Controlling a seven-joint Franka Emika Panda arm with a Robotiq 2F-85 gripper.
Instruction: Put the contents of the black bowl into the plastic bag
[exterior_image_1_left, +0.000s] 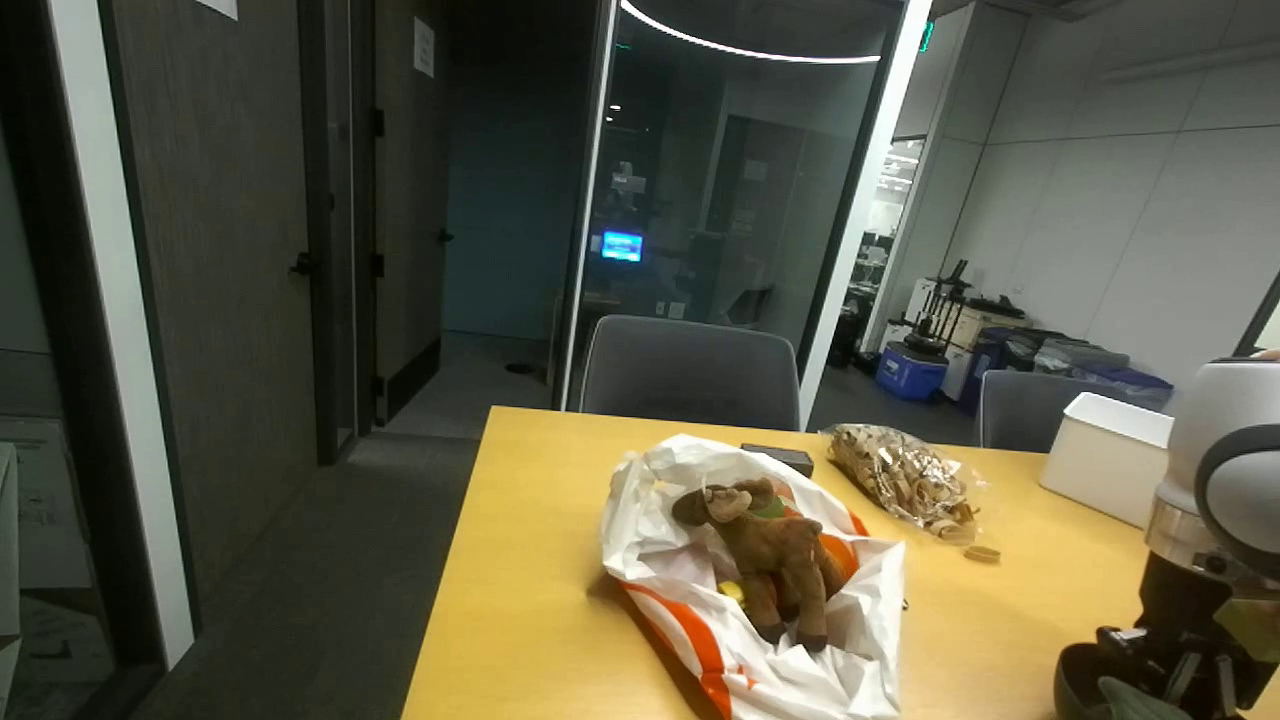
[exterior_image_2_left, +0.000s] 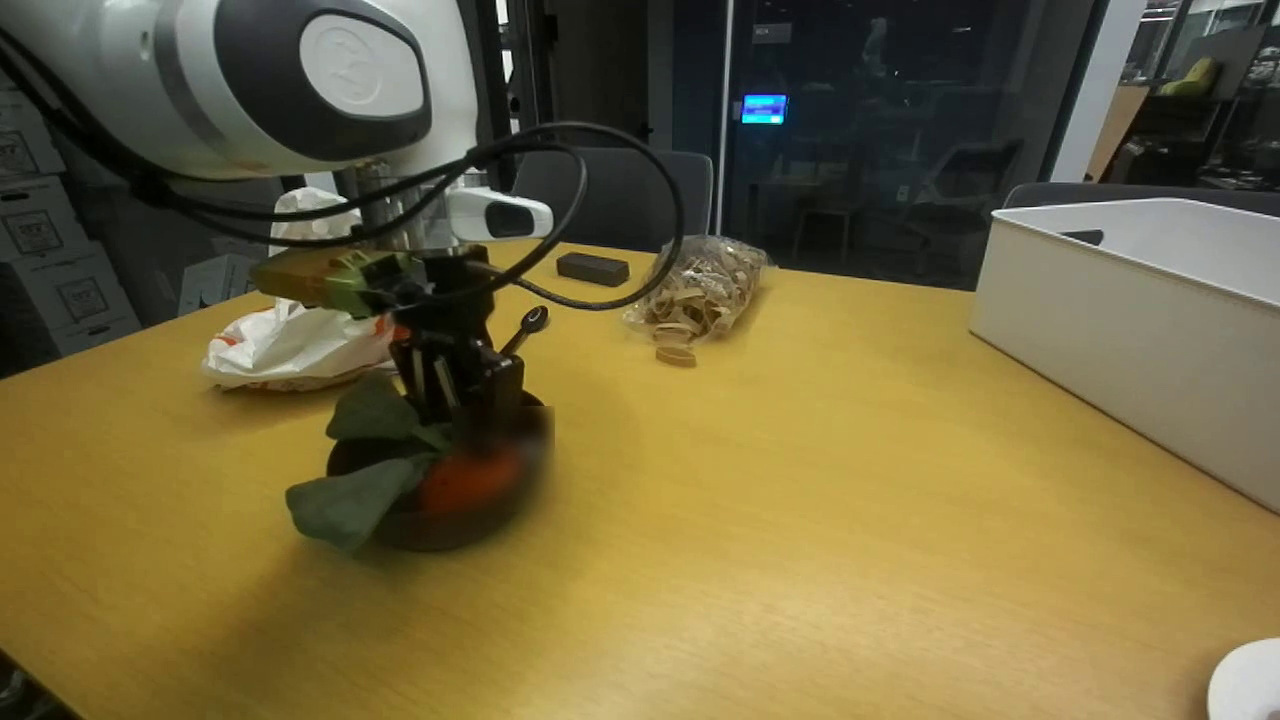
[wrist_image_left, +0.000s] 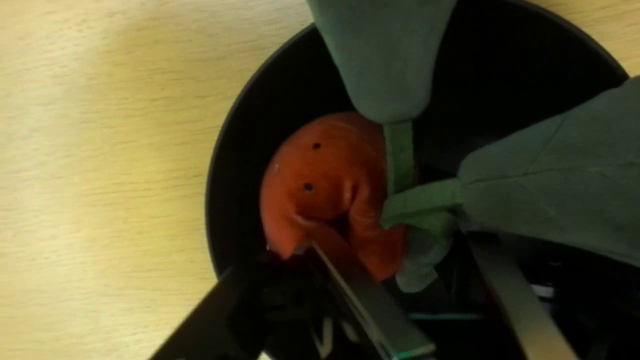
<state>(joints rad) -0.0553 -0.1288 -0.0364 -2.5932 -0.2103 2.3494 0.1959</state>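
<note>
Inside the black bowl (wrist_image_left: 237, 165) on the wooden table (exterior_image_2_left: 850, 540) sits a red-orange plush (wrist_image_left: 335, 160) with two black dot eyes, its broad gray-green leaves (wrist_image_left: 555, 170) reaching out over the rim. The Robotiq gripper (wrist_image_left: 397, 250) points down into the bowl, its fingers (wrist_image_left: 372, 310) parted, one against the red-orange body and some of the plush between them; whether they pinch it from both sides, I cannot tell. Apart from the bowl, on the same table, lies the white-and-orange plastic bag (exterior_image_1_left: 870, 610), its mouth spread wide. A brown moose-like plush (exterior_image_1_left: 775, 550) lies in that mouth, partly covering an orange thing (exterior_image_1_left: 838, 555). Both exterior views show a dark block (exterior_image_2_left: 593, 268) near a clear bag of tan loops (exterior_image_2_left: 705, 285), a loose tan loop (exterior_image_2_left: 676, 356) just beside it, and a white bin (exterior_image_2_left: 1110, 340).
</note>
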